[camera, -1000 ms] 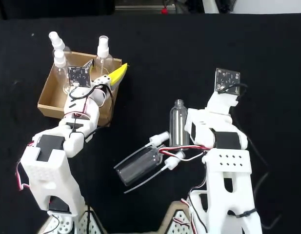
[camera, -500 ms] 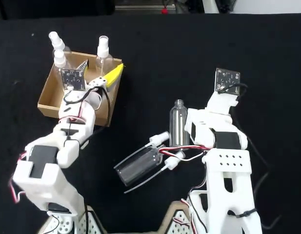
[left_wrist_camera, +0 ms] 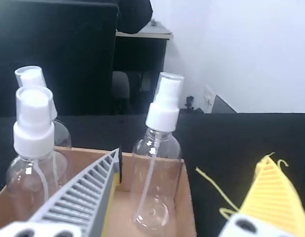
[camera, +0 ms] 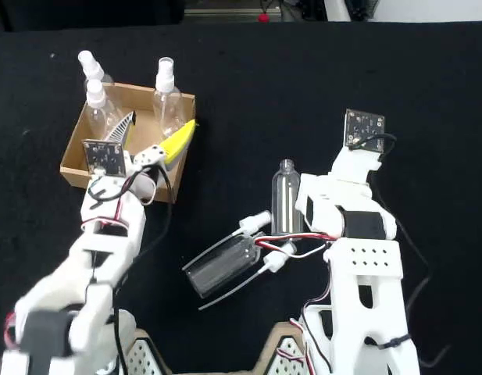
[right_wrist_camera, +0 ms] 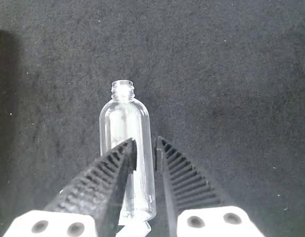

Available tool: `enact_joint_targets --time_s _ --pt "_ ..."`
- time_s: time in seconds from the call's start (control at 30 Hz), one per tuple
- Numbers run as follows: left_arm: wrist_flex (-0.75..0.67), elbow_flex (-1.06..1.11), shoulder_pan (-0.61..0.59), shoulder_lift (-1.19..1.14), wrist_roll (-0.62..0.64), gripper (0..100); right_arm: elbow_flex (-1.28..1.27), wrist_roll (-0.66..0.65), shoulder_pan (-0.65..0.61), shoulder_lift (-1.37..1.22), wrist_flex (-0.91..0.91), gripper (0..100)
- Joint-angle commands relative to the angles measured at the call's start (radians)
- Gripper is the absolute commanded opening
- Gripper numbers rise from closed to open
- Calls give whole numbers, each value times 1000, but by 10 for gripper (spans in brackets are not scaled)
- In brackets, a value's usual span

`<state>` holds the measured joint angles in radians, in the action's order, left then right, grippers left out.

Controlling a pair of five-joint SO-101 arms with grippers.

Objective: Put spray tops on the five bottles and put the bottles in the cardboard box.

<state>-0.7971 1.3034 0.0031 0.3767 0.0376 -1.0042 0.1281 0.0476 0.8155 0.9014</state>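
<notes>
The cardboard box (camera: 75,166) stands at the far left with three capped spray bottles upright in it (camera: 167,95) (camera: 97,108) (camera: 90,66). My left gripper (camera: 151,134) hangs open over the box's near right corner, yellow finger (camera: 178,141) outside the wall and nothing held. The left wrist view shows these bottles (left_wrist_camera: 159,163) (left_wrist_camera: 36,163) past the left gripper (left_wrist_camera: 192,157). An uncapped clear bottle (camera: 285,195) lies mid-table. My right gripper (right_wrist_camera: 145,145) is shut beside that bottle (right_wrist_camera: 127,143), not gripping it. A second bare bottle (camera: 221,266) lies nearer, with two loose spray tops (camera: 256,223) (camera: 276,262) beside it.
Black cloth covers the table. Red and white wires (camera: 295,244) trail from the right arm across the loose tops. The two arm bases stand at the near edge. Open cloth lies between the box and the lying bottles.
The left arm has drawn back toward the near edge, its open gripper sliding from over the box's middle to its near right corner. The right arm and the loose bottles have not moved.
</notes>
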Motion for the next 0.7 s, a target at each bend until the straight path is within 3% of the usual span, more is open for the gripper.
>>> enact_joint_targets --time_s 0.0,0.23,0.33,0.57,0.67 --pt "356 -5 39 288 5 402 1 -14 15 16 -23 74" --pt "1092 -88 42 717 -3 402 -1 -14 15 12 -25 74" --pt "1344 -107 45 812 -34 402 -1 -14 15 12 -25 74" --pt "1564 -145 39 856 -74 360 -16 -14 17 12 -52 74" --pt "1653 -176 44 865 -278 320 -62 -14 17 16 -127 74"
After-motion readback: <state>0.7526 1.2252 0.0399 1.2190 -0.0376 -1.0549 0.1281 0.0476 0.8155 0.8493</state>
